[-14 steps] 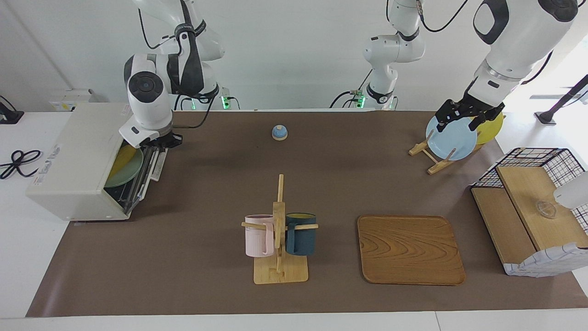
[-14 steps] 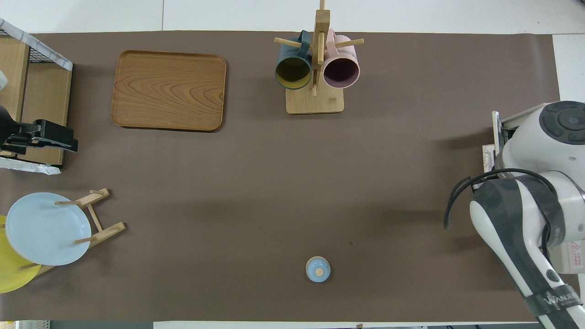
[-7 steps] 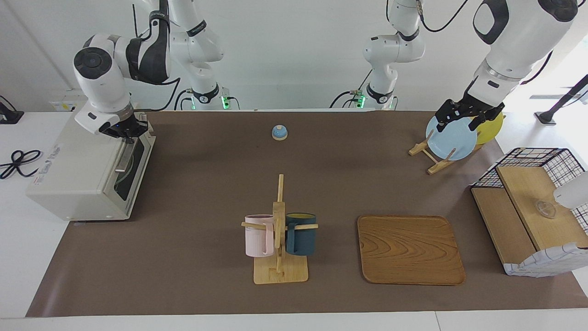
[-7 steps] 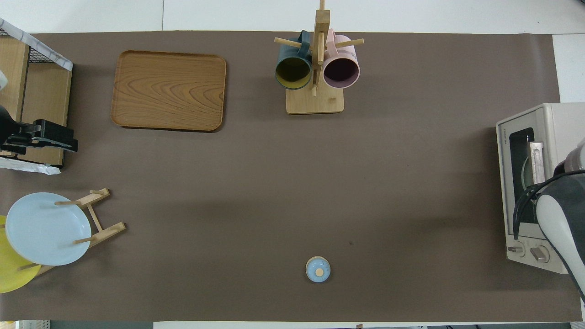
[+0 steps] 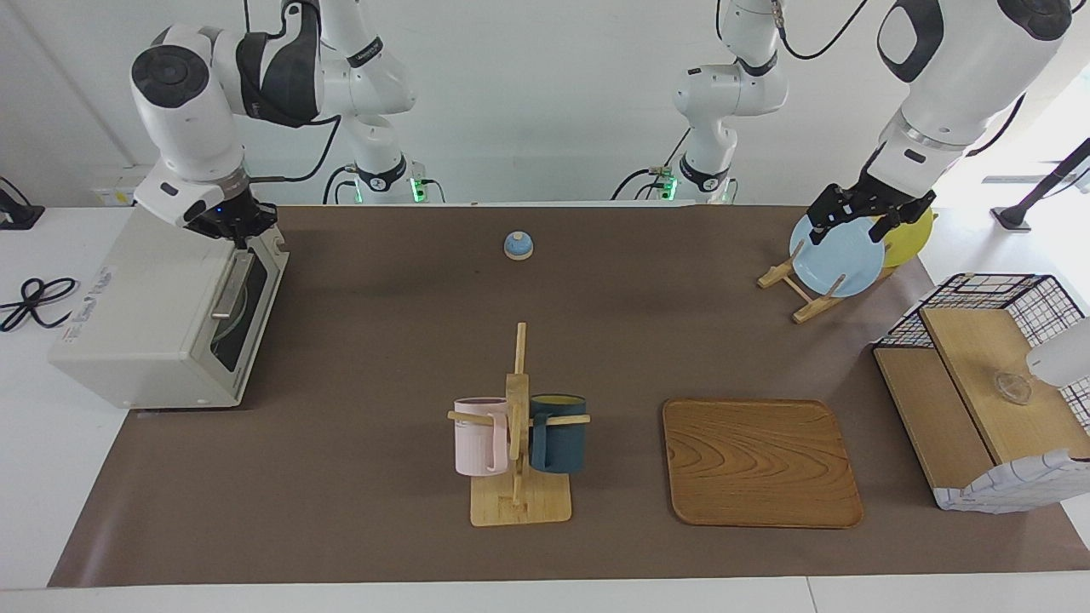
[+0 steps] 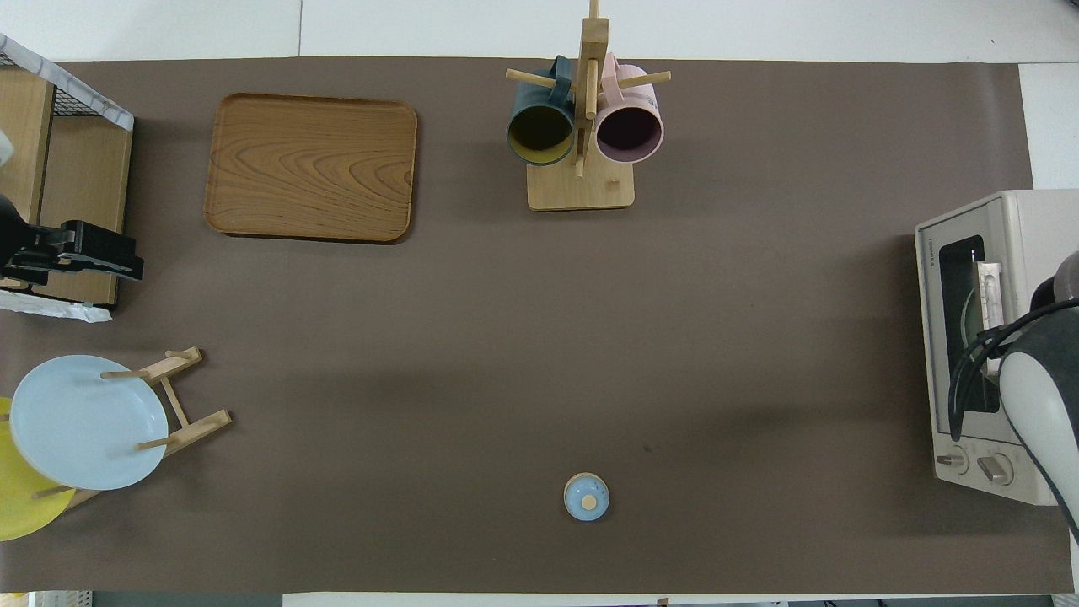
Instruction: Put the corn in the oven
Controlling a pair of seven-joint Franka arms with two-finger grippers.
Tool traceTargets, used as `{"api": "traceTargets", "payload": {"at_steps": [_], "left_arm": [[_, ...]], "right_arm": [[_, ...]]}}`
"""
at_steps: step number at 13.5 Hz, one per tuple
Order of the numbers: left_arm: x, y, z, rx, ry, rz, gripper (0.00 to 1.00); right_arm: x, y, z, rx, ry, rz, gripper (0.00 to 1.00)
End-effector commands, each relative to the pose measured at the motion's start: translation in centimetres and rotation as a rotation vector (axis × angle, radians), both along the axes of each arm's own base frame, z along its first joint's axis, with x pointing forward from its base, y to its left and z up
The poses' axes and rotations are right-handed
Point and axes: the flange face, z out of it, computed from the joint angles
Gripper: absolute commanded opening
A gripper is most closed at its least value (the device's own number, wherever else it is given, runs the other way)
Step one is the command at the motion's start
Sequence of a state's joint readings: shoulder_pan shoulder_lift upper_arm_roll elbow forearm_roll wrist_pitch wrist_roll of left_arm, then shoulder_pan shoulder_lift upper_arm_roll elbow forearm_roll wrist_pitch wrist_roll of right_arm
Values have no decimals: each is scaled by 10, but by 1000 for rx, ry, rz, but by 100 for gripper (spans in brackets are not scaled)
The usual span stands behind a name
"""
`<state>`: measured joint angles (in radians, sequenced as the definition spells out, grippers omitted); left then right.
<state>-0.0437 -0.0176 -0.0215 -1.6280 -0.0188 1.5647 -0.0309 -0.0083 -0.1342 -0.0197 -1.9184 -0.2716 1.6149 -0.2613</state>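
Facing view. The oven [image 5: 170,315] stands at the right arm's end of the counter [image 5: 383,477], its glass door closed; a plate shows dimly through the glass, and the corn cannot be made out. The right pincer [image 5: 232,228] hangs over the top edge of the oven, just above the door, clenched with its fingertips together and holding nothing. The left pincer [image 5: 860,217], released with its fingers spread, hovers over the light blue plate [image 5: 836,255] that stands in a wooden plate rack [image 5: 800,298]; a yellow plate [image 5: 909,237] stands beside it. Mid-counter are a small blue bell [image 5: 519,245], a mug stand [image 5: 518,477] bearing a pink mug [image 5: 479,436] and a dark blue mug [image 5: 558,432], and a wooden tray [image 5: 760,464]. A wire-mesh crate [image 5: 988,375] occupies the left arm's end.

Overhead view. The oven [image 6: 957,337] appears with its door shut and two knobs toward the robots. The right arm covers its pincer. The left pincer [image 6: 93,261] lies over the edge of the crate [image 6: 50,169]. The tray [image 6: 312,167], mug stand [image 6: 582,181] and bell [image 6: 586,496] are well apart.
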Motion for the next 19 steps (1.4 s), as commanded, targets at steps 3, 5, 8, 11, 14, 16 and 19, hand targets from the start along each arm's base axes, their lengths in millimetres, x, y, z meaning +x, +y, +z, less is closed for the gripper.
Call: {"api": "traceTargets", "payload": {"at_steps": [3,5,8,11,14,16,19], "left_arm": [[-2,3,-1,20,-6,1,100],[-2,3,-1,20,-6,1,100],[-2,3,-1,20,-6,1,100],[-2,3,-1,20,-6,1,100],[-2,3,-1,20,-4,1,100],[-2,3,-1,20,-4,0,100],[-2,3,-1,20,-6,1,100]], "right_arm": [[15,26,51,130,-47,-36,38],[19,26,58,166,-47,-48,100],[20,23,61,230,-40,-143,100],[20,28,70,232,-41,-148,100],[30,33,68,225,-13,-179,100],[33,38,62,218,-3,-192,100],[40,38,60,215,-2,-206,100]]}}
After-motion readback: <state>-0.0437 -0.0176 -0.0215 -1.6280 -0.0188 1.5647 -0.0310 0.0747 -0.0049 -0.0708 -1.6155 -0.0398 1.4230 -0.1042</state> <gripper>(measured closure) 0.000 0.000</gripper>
